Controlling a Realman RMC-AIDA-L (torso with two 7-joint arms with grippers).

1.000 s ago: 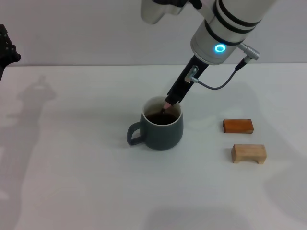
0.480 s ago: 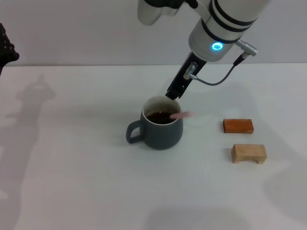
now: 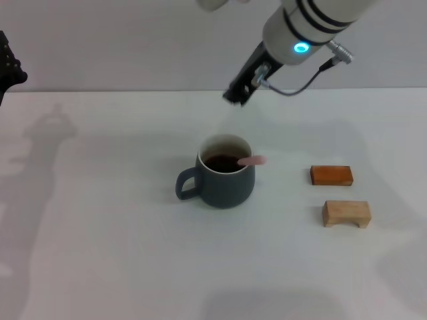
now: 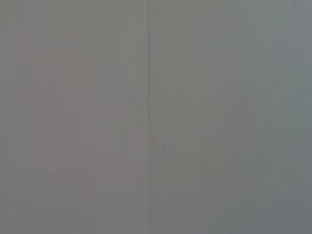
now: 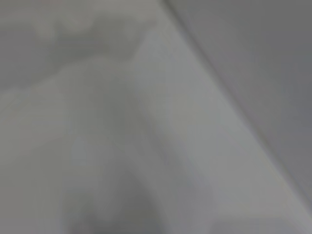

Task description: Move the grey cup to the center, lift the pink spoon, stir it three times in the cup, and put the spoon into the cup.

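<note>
While the head view shows the grey cup (image 3: 225, 172) sitting near the middle of the table (image 3: 100, 253), handle toward the robot's left and dark liquid inside, the pink spoon (image 3: 251, 160) lies in it with its pale handle tip poking out over the rim on the right side. The right end effector (image 3: 235, 97) hangs above and behind the cup, well clear of it, carrying nothing; whether its tips are parted I cannot tell. An orange block (image 3: 331, 175) and a wooden block (image 3: 345, 213) sit apart to the cup's right. The left end effector (image 3: 10, 67) is only a dark shape at the left edge, parked, its state unreadable.

Nothing but a flat grey surface shows in the left wrist view.

Only soft pale and grey bands appear in the right wrist view, with no object I can make out.

By my judgement the task looks finished. The remaining risk is the spoon: leaning on the rim, it could tip out if the arm brushes the cup or handle on any low sweep
</note>
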